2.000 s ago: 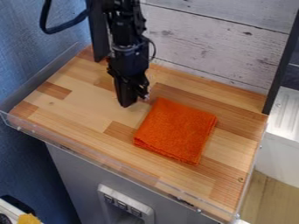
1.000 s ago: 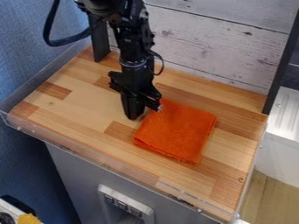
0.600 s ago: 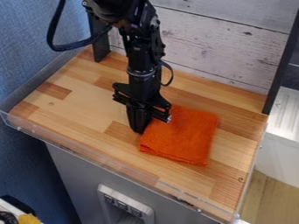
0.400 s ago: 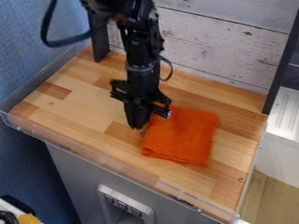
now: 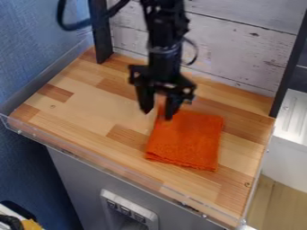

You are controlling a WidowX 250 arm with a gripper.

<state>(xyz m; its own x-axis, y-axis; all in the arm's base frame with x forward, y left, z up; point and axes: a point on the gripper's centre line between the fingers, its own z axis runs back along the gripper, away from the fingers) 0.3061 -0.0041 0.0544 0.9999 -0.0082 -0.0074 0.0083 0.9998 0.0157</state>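
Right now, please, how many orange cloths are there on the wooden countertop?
1. The folded orange cloth lies on the wooden countertop, its upper-left corner in the picture next to the open end effector. Another beneath it could be hidden.

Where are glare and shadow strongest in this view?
Camera view: pale highlights run along the clear plastic rim at the wooden worktop's front; the white ribbed surface at the right looks bright; the textured blue wall darkens toward the lower left; no hard shadow crosses the folded orange cloth by the black end effector.
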